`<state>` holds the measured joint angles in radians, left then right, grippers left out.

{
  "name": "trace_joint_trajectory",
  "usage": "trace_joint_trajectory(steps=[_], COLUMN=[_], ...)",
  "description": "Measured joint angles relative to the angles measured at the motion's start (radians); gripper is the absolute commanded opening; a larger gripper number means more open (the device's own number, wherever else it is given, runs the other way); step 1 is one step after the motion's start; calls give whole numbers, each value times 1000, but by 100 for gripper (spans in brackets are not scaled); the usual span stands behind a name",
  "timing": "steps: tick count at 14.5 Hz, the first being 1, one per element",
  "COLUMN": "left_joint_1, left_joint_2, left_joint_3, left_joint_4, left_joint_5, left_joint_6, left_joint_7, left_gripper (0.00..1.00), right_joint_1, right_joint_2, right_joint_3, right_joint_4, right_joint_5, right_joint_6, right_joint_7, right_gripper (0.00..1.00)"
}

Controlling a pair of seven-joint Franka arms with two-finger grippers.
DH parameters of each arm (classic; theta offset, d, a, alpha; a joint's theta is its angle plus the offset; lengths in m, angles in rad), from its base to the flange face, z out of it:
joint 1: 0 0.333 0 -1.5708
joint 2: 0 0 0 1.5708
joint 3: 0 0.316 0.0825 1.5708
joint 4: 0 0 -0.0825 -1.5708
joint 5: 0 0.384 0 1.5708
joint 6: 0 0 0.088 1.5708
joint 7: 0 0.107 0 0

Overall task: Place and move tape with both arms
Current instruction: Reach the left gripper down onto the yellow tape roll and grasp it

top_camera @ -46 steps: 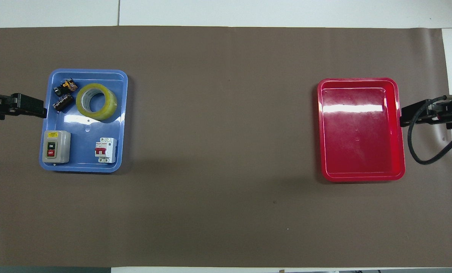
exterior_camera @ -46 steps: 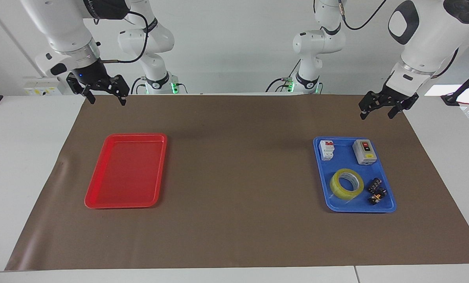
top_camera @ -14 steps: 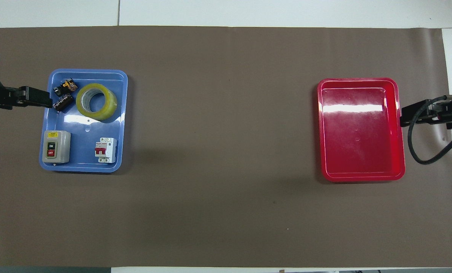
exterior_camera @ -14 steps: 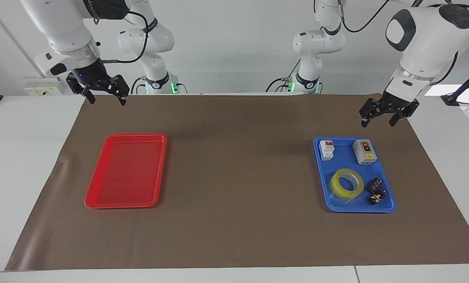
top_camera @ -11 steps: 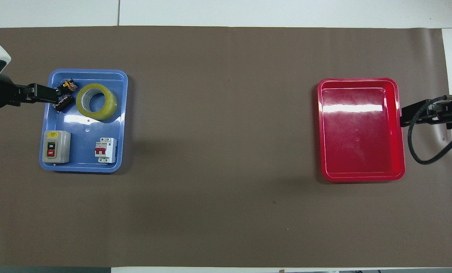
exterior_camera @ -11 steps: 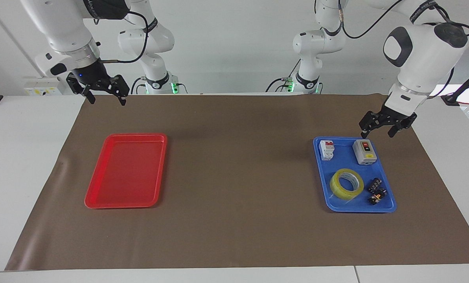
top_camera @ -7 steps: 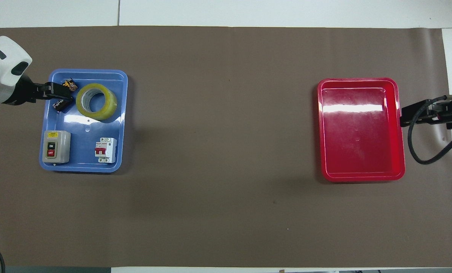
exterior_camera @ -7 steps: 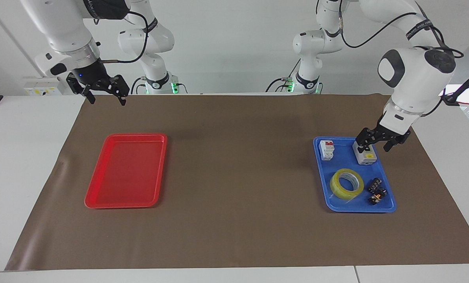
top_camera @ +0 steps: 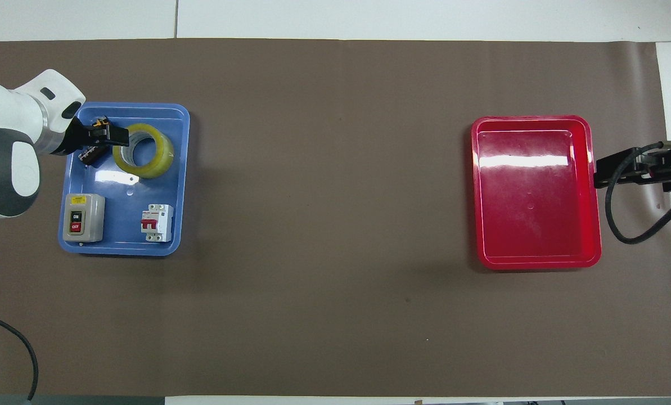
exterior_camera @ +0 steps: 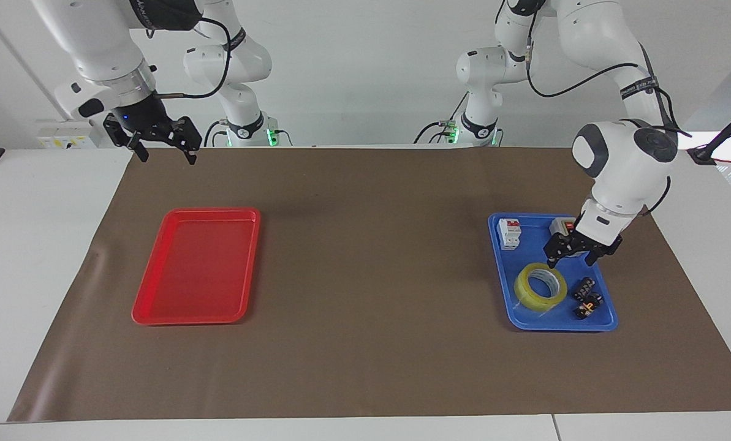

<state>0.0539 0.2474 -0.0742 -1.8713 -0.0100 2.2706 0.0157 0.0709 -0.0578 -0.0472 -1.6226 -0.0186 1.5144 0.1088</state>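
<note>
Left gripper point(exterior_camera: 573, 256): fingers point(exterior_camera: 551, 261) spread wide, gripping nothing, raised over the blue tray point(exterior_camera: 501, 288), above the tape and the small black parts. Fingertips still well above the tape; no contact. In the overhead view, gripper tip overlapping the edge of the roll.

Right gripper point(exterior_camera: 162, 147): fingers point(exterior_camera: 189, 154) spread wide, gripping nothing, waiting in the air over the brown mat point(exterior_camera: 365, 275) at the right arm's end of the bench point(exterior_camera: 34, 202), about midway between the robots' edge and the far edge.

Tape: flat on the blue tray floor, core opening upward, in the half of the tray farther from the robots. Just beside it, toward the left arm's end of the bench: two small black parts point(exterior_camera: 587, 297). Nearer the robots in the same tray: grey switch box and white circuit breaker point(exterior_camera: 509, 234), side by side, apart from each other.

Red tray point(exterior_camera: 197, 266): on the mat toward the right arm's end, well apart from the blue tray.
</note>
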Motion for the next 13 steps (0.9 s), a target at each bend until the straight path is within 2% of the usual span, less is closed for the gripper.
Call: trace_joint_trajectory(steps=[10, 12, 13], left_joint_1=[14, 14, 14], left_joint_2=[100, 108, 108], left_joint_3=[0, 0, 0], left_joint_4=[-39, -43, -47], left_joint_5=[0, 0, 0], left_joint_6=[129, 134, 134], left_joint_7=[1, 1, 1], left_gripper=[98, 87, 70], right_joint_1=[0, 0, 0], right_joint_2=[0, 0, 0], right_joint_3=[0, 0, 0], right_joint_4=[0, 0, 0], right_joint_5=[0, 0, 0], right_joint_6=[0, 0, 0], right_joint_7=[0, 0, 0], right_gripper=[100, 100, 100])
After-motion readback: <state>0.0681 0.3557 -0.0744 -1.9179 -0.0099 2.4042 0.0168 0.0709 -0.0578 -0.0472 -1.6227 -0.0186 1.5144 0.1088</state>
